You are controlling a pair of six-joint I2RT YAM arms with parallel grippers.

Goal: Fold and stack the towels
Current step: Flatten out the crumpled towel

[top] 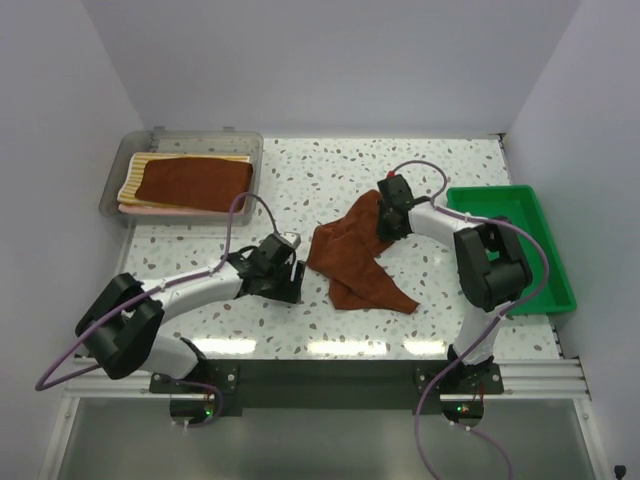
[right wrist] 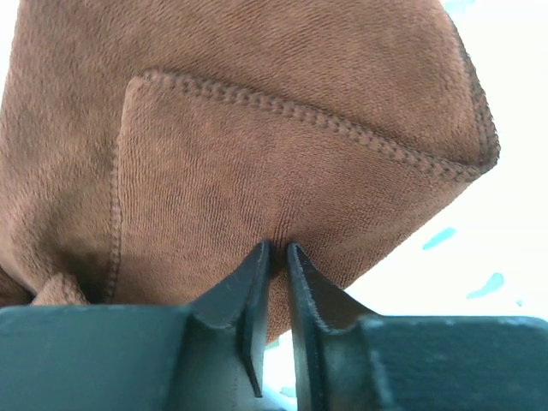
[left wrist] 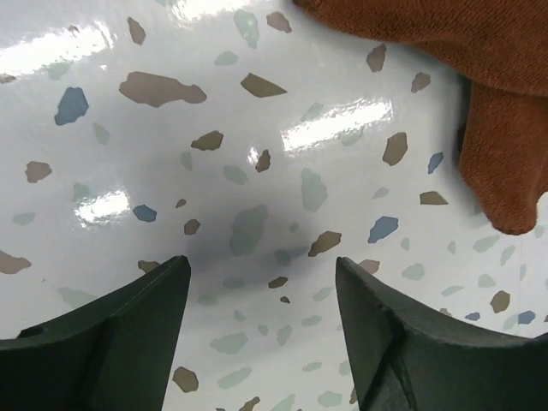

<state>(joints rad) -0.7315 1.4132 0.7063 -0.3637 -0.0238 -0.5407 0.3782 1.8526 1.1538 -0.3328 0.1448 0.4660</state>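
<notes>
A rust-brown towel (top: 355,258) lies crumpled in the middle of the table. My right gripper (top: 384,222) is shut on its far right corner; the wrist view shows the hemmed cloth (right wrist: 282,145) pinched between the jaws (right wrist: 279,250). My left gripper (top: 297,272) stands open just left of the towel's near edge, low over the bare speckled tabletop, with nothing between its fingers (left wrist: 261,265). A lobe of the brown towel (left wrist: 505,163) hangs at the right of that view. In the clear grey bin (top: 120,170) lie a folded rust-brown towel (top: 195,183), a yellow-and-white striped one (top: 138,170) and a pink one (top: 150,210).
A green plastic tray (top: 545,260) sits at the table's right edge beside the right arm. White walls close in the table at the back and on both sides. The grey bin stands at the far left corner.
</notes>
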